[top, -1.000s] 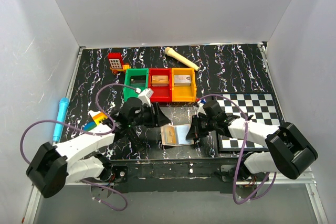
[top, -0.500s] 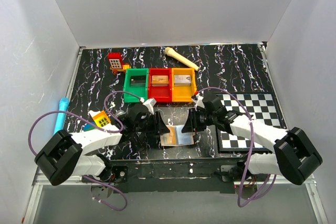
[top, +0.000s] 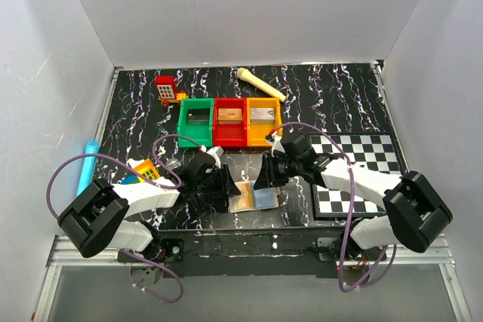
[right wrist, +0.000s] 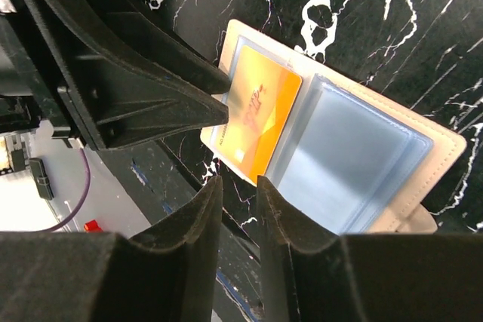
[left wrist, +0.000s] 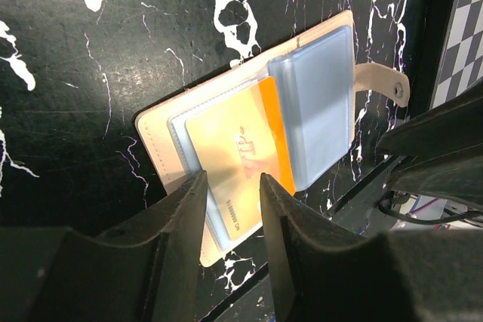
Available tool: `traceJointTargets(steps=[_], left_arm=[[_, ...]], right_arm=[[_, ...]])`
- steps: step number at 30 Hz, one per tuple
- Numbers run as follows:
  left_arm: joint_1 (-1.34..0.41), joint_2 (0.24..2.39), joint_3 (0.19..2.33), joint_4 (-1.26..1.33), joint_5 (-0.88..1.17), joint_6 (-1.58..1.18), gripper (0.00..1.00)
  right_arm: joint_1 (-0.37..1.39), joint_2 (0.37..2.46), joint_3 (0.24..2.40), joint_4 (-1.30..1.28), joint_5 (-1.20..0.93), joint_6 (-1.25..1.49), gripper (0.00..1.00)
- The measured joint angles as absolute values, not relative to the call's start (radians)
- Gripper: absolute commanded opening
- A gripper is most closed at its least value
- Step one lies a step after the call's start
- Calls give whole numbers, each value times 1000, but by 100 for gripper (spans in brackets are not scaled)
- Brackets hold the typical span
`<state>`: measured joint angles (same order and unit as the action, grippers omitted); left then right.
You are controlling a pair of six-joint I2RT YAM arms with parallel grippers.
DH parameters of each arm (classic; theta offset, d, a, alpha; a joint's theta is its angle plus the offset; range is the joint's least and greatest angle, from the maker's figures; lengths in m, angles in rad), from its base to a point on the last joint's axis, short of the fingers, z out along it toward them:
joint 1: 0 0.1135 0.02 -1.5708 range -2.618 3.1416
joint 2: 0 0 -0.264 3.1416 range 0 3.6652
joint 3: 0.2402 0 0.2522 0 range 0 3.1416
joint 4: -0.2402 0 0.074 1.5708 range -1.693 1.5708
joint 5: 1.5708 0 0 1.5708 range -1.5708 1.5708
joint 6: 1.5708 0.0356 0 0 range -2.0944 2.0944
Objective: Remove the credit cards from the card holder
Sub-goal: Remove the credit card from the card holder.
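Near the front edge the card holder point(top: 260, 197) lies open, an orange card point(left wrist: 238, 152) half out. Now the left gripper point(left wrist: 231, 179) has come onto the card, jaws slightly apart, empty; the right gripper point(right wrist: 238, 182) has reopened, empty. Pulling probably comes next.

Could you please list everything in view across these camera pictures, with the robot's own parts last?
card holder: one, tan with blue-grey lining, open at the near edge
card: one, orange-gold, partly out of one pocket
bins: three in a row, mid-table: green bin, red bin, yellow bin
blocks: three, dark block in the green bin, brown block in the red bin, grey block in the yellow bin
bone-shaped piece: one, cream, far side
toy: one, red, far left
toy microphone: one, blue, left edge
toy block: one, yellow-blue, by the left arm
chequered board: one, black-white, right
left gripper: black, open, at the card
right gripper: black, open, at the holder's right
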<state>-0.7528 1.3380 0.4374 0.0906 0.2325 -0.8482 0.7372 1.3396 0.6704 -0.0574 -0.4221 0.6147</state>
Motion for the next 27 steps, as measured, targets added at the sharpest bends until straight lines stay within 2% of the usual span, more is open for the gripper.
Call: traceJointTargets(steps=[5, 10, 16, 22, 27], left_arm=[[-753, 1338, 437, 90, 221, -853, 35], [-753, 1325, 437, 74, 211, -852, 38], [-753, 1283, 438, 20, 178, -846, 39], [-753, 1272, 438, -10, 165, -838, 36], [-753, 1289, 439, -16, 165, -833, 29]], right_arm=[[763, 1404, 691, -57, -424, 618, 34], [780, 1458, 717, -58, -421, 618, 42], [780, 1490, 720, -58, -416, 617, 43], [780, 1522, 724, -57, -415, 617, 43], [780, 1539, 726, -57, -415, 617, 43]])
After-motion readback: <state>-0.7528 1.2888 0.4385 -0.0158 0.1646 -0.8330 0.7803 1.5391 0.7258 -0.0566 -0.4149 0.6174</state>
